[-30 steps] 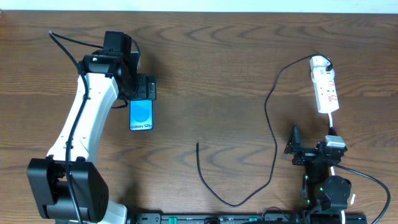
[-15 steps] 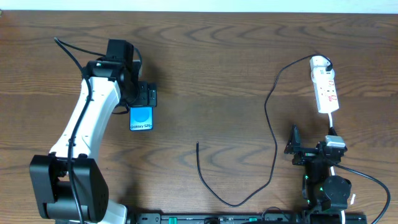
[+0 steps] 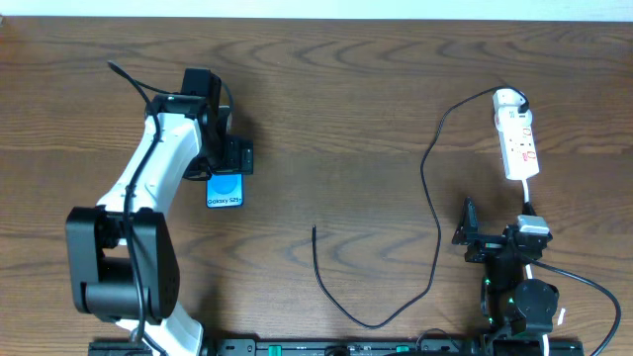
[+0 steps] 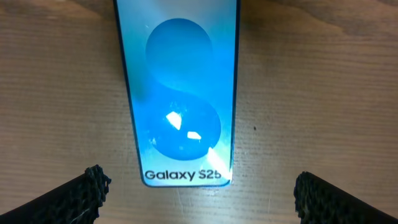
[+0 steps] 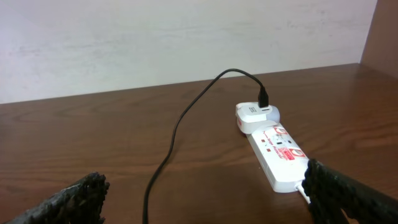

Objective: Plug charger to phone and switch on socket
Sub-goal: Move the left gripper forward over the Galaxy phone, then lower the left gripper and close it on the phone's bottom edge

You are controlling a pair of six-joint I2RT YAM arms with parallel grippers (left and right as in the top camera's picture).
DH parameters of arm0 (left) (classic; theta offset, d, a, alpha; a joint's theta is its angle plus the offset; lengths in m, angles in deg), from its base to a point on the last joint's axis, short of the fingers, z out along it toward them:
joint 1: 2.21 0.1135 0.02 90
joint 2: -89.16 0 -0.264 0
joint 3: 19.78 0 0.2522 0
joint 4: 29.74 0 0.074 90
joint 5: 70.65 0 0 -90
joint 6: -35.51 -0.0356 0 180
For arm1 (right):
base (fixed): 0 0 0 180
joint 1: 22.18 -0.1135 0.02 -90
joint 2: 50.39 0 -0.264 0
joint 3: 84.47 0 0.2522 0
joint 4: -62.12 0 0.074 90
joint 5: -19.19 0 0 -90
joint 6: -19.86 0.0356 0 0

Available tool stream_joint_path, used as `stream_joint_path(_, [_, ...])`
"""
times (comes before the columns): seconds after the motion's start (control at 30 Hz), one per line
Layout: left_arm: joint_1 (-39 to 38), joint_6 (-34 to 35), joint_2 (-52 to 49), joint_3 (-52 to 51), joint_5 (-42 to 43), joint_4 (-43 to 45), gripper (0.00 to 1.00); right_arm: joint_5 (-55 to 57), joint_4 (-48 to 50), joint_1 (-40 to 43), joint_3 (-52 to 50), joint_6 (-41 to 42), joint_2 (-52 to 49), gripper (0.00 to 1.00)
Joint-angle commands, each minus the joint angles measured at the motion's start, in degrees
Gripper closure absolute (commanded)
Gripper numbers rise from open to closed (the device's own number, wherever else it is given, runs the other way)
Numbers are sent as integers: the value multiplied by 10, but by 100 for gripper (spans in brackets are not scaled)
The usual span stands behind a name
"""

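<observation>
The right gripper (image 5: 217, 199) is nearest, at 5 o'clock on the table (image 3: 346, 119), its fingers (image 5: 84, 196) spread wide with nothing between them, facing 12 o'clock toward the socket (image 3: 517, 138). The charger (image 3: 439, 242) passes just at its 9 o'clock side without touching it. The cable's lowest loop lies at 6 o'clock near the table edge. From there one branch climbs to the free tip (image 3: 314, 229), which lies bare on the wood just 6 o'clock of the table's centre.

The phone (image 3: 225, 190) lies flat at 9 o'clock, screen up and lit blue, its "Galaxy S25" end at 6 o'clock. The tip is well apart from it, off at its 4 o'clock. The left gripper (image 3: 231, 156) hangs over the phone's 12 o'clock end, hiding that end from overhead. In the left wrist view its fingers stand wider apart than the phone, one to each side, bare wood between each and the phone's edges; it grips nothing. How high it is above the screen is hard to judge.

Farthest, at 2 o'clock, the socket lies lengthwise 12 to 6, red marks on top. The charger's other branch rises past the right gripper, bends toward 1 o'clock and ends in a black connector seated in the white plug (image 5: 256, 115) at the socket's 12 o'clock end. The white cord (image 3: 525, 193) leaves its 6 o'clock end.
</observation>
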State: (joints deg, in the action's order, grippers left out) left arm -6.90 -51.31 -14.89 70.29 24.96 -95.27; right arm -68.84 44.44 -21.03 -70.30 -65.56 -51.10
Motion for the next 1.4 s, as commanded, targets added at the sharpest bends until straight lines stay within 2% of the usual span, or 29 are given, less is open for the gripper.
stream_joint_path(0.0, [-2,5,-10,-3,-7,8,2,5,-2,-8,-1,7,4,1])
stream_joint_path(0.2, [-2,5,-26,-3,-8,29,0,5,-2,-8,-1,7,4,1])
stream_joint_path(0.27, [-2,5,-33,-3,-8,31,19,5,-2,-8,-1,7,4,1])
stream_joint_path(0.33, [-2,5,-40,-3,-8,31,28,5,-2,-8,-1,7,4,1])
stream_joint_path(0.4, [-2,5,-47,-3,-8,31,23,5,-2,-8,-1,7,4,1])
stream_joint_path(0.43, [-2,5,-50,-3,-8,31,10,5,-2,-8,-1,7,4,1])
stream_joint_path(0.47, [-2,5,-51,-3,-8,31,4,5,-2,-8,-1,7,4,1])
stream_joint_path(0.5, [-2,5,-53,-3,-10,31,2,5,-2,-8,-1,7,4,1])
stream_joint_path(0.7, [-2,5,-56,-3,-38,31,2,5,-2,-8,-1,7,4,1])
stream_joint_path(1.37, [-2,5,-57,-3,-37,70,2,5,-2,-8,-1,7,4,1])
